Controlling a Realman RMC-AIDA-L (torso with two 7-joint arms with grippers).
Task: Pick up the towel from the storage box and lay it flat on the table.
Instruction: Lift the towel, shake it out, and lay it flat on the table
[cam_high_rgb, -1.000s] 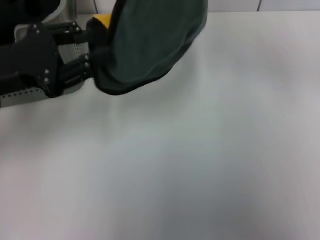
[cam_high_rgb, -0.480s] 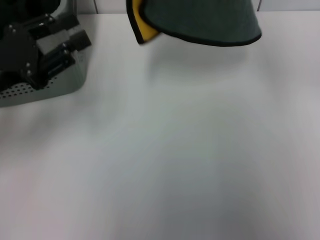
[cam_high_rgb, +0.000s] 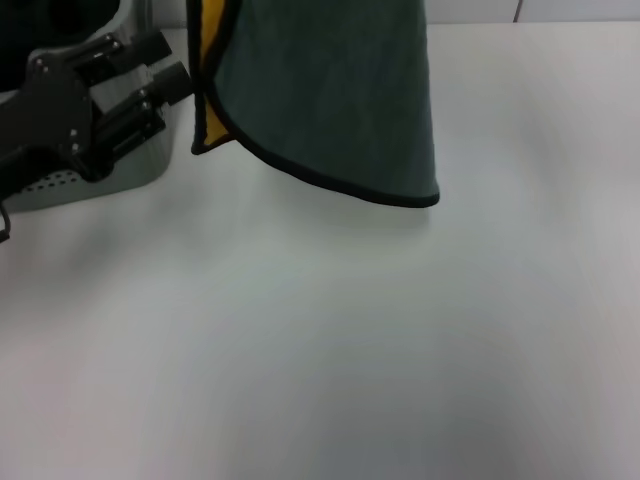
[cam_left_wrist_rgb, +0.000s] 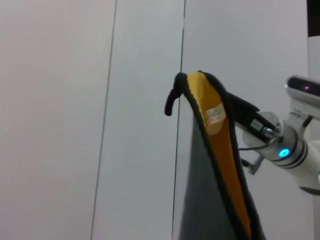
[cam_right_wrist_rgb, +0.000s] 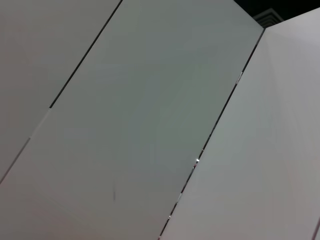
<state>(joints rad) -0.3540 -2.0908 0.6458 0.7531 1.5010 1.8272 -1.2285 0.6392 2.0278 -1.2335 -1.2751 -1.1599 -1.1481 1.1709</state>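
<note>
Towel (cam_high_rgb: 330, 100) hung above tabletop (cam_high_rgb: 400, 340), clear of storage box (cam_high_rgb: 140, 170), pinched at top corner in my right tool (cam_left_wrist_rgb: 240, 112). My left tool (cam_high_rgb: 150, 75) over box, spread unclear. Risk: single-corner hold, cloth bunching when lowered.

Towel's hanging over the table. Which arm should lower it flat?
Right. The right gripper pinches the towel at its top edge, so the cloth hangs above the table. The left gripper is open by the storage box, holding nothing.
</note>
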